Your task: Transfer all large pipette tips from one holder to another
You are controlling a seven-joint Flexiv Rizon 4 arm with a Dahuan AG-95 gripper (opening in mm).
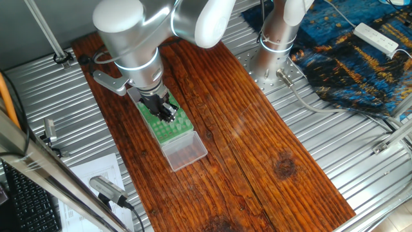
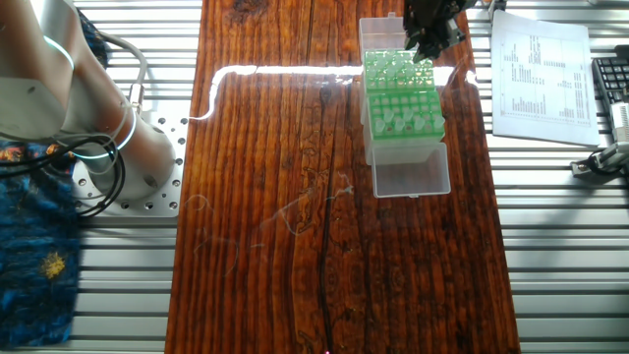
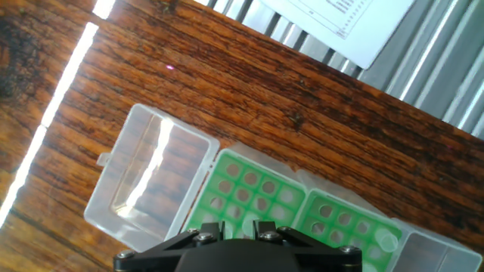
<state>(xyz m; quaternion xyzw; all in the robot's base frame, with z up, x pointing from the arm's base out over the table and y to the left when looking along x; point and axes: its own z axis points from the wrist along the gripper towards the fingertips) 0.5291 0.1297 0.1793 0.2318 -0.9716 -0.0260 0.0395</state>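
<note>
Evidently early in transfer: gripper (image 1: 168, 111) low over the green racks (image 2: 402, 103), finger state cannot be told from any view, while large pipette tips (image 2: 411, 118) sit mostly in one rack, count unclear, most moves apparently left.

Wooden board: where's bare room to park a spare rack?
Most of the wooden board is bare: the wide strip between the green racks and the arm base, and everything past the clear lid toward the far end. Crowded only around the racks, where the gripper hovers.
</note>
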